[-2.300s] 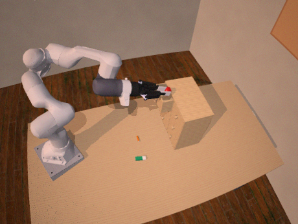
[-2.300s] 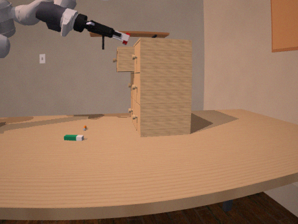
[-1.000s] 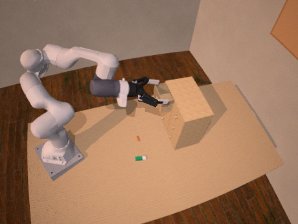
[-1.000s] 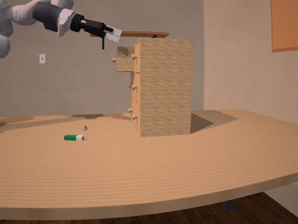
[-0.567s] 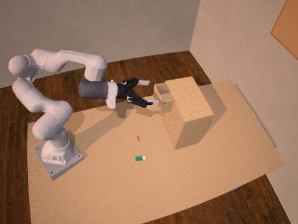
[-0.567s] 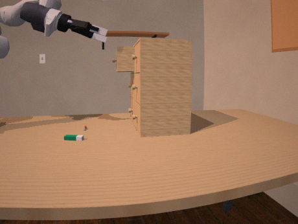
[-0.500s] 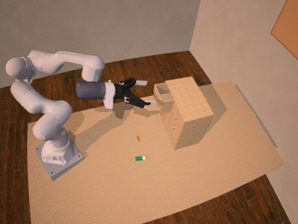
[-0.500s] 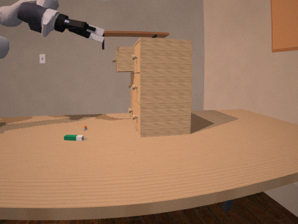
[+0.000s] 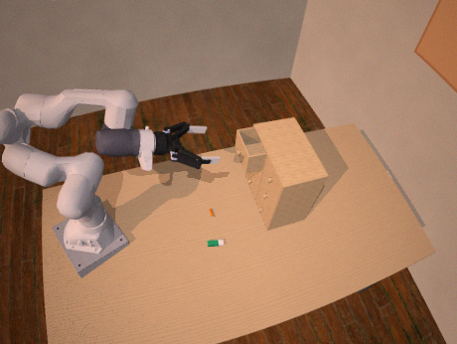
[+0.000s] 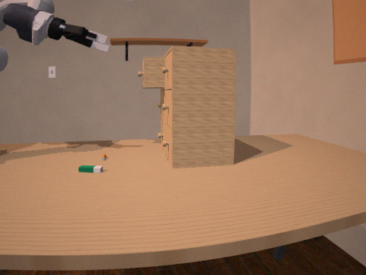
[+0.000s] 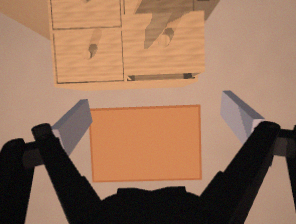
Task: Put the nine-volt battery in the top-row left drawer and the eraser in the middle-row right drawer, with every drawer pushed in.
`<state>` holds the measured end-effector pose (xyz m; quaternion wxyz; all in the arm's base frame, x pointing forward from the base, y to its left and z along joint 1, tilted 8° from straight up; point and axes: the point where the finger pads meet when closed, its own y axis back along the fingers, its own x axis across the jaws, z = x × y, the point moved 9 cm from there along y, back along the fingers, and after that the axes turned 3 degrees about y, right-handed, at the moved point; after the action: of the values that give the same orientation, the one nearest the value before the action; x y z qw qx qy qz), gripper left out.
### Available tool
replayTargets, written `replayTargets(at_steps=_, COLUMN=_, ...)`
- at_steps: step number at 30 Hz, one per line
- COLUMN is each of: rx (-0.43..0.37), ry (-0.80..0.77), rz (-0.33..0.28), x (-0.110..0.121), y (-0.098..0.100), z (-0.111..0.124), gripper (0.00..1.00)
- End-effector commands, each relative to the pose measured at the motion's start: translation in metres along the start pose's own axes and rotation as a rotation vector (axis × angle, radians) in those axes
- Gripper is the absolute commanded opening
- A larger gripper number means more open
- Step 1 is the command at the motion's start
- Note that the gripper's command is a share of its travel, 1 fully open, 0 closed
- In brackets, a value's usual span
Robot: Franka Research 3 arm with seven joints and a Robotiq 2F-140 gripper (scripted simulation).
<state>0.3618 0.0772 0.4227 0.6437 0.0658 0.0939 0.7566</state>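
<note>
The small wooden chest (image 9: 285, 169) stands on the table with its drawer fronts toward the arm. Its top-row left drawer (image 9: 249, 144) is pulled partly out; it also shows in the side view (image 10: 153, 71) and the wrist view (image 11: 162, 47). The other drawers look pushed in. My gripper (image 9: 209, 144) is open and empty, higher than the top row and some way back from the open drawer, as the side view (image 10: 104, 43) and the wrist view (image 11: 156, 117) show. The green and white eraser (image 9: 216, 243) (image 10: 91, 168) lies on the table in front of the chest. The nine-volt battery is not visible in any view.
A small orange item (image 9: 212, 213) lies on the table between the eraser and the chest, also seen in the side view (image 10: 104, 156). The arm's base (image 9: 89, 241) is at the table's left side. An orange panel (image 10: 349, 29) hangs on the right wall.
</note>
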Motion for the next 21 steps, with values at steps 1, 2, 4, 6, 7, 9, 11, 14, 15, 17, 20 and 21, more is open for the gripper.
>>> replayTargets(at_steps=1, rx=0.001, ry=-0.036, rz=-0.035, x=-0.008, y=0.013, z=-0.003, gripper=1.0)
replayTargets(at_steps=2, rx=0.001, ry=-0.036, rz=-0.035, x=-0.008, y=0.016, z=-0.003, gripper=1.0)
replayTargets(at_steps=4, rx=0.001, ry=-0.036, rz=-0.035, x=-0.008, y=0.019, z=-0.004, gripper=1.0)
replayTargets(at_steps=6, rx=0.001, ry=-0.036, rz=-0.035, x=-0.008, y=0.019, z=-0.004, gripper=1.0)
replayTargets(at_steps=7, rx=0.001, ry=-0.036, rz=-0.035, x=-0.008, y=0.021, z=-0.005, gripper=1.0)
replayTargets(at_steps=9, rx=0.001, ry=-0.036, rz=-0.035, x=-0.007, y=0.023, z=-0.005, gripper=1.0)
replayTargets(at_steps=11, rx=0.001, ry=-0.036, rz=-0.035, x=-0.007, y=0.024, z=-0.006, gripper=1.0)
replayTargets(at_steps=14, rx=0.001, ry=-0.036, rz=-0.035, x=-0.007, y=0.025, z=-0.006, gripper=1.0)
replayTargets(at_steps=15, rx=0.001, ry=-0.036, rz=-0.035, x=-0.007, y=0.025, z=-0.006, gripper=1.0)
replayTargets(at_steps=17, rx=0.001, ry=-0.036, rz=-0.035, x=-0.007, y=0.025, z=-0.006, gripper=1.0)
replayTargets(at_steps=20, rx=0.001, ry=-0.036, rz=-0.02, x=-0.003, y=0.023, z=-0.003, gripper=1.0)
replayTargets(at_steps=21, rx=0.002, ry=-0.036, rz=-0.007, x=0.0, y=0.021, z=0.001, gripper=1.0)
